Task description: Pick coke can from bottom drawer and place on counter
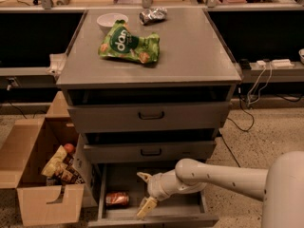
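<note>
The gripper [144, 192] hangs in the bottom drawer [185, 209], fingers [147, 206] spread wide and empty, near the coke can [117, 199] lying at its left. The drawer's far end is lost in shadow.

I am looking through my one camera from high up in front of the cabinet, facing its drawer fronts and tilting downward. It is sitting fairly near: the table [190, 56] top is filling the upper half, and the open bottom drawer [161, 219] is touching the lower edge. My arm [228, 175] is showing large across the lower right corner, and my hand [139, 195] is hanging, fingers spread, over that drawer's floor, low in the frame.
</note>
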